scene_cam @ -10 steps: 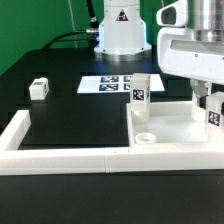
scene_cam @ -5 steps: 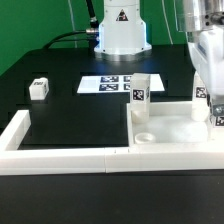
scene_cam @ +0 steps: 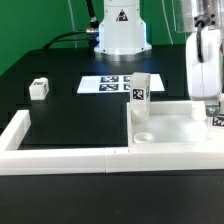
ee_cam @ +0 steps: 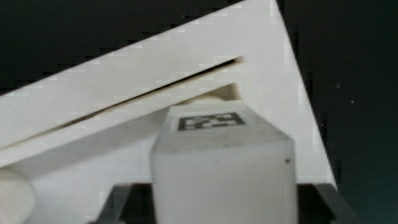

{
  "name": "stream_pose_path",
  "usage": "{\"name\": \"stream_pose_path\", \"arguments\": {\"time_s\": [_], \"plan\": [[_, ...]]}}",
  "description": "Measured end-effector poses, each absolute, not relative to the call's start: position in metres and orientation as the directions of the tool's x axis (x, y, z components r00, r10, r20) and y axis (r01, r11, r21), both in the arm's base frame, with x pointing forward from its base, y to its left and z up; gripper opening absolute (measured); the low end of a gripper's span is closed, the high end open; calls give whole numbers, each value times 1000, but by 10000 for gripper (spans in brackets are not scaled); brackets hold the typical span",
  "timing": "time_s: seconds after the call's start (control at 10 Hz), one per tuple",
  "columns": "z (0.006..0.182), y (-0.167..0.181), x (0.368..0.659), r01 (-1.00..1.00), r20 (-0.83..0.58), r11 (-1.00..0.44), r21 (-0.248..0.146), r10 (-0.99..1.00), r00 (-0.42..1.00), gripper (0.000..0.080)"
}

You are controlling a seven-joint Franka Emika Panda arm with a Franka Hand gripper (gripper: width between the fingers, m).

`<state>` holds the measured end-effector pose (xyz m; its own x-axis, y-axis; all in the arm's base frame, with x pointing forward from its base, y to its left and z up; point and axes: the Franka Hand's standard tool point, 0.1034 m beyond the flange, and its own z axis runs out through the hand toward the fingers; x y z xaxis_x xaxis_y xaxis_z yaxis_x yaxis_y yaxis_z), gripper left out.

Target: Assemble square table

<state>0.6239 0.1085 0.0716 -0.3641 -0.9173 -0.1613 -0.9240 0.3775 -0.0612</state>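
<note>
The low white fence [scene_cam: 70,155] runs along the front. Behind it the square tabletop [scene_cam: 175,125] lies in the fence's corner, one leg [scene_cam: 139,92] standing upright at its far corner. The claw [ee_cam: 199,205] appears clamped on a second tagged leg [ee_cam: 221,160] over the tabletop's right side; fingertips are barely visible. Another leg [scene_cam: 39,89] lies apart, far left.

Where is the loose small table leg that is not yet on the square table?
In the exterior view, the loose leg lies alone on the black table at the view's left, beyond the white fence and left of the marker board.
</note>
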Motion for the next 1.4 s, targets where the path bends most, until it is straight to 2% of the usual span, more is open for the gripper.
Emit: {"name": "stream_pose_path", "arguments": {"time_s": [0.2,0.3,0.4,0.5,0.8,0.9,1.4], "plan": [[71,106,624,-919,-153,391,-58,-913,-379,295],[71,106,623,-919,-153,390,-57,-913,-378,392],[71,106,623,-919,-153,389,-58,-914,-377,531],[77,106,623,-932,-157,356,-68,-926,-342,614],[121,77,610,-971,-165,209,-120,-968,-188,642],[124,72,609,-971,-164,203,-122,-969,-182,649],[118,75,608,-974,-158,195,-115,-972,-176,649]]}}
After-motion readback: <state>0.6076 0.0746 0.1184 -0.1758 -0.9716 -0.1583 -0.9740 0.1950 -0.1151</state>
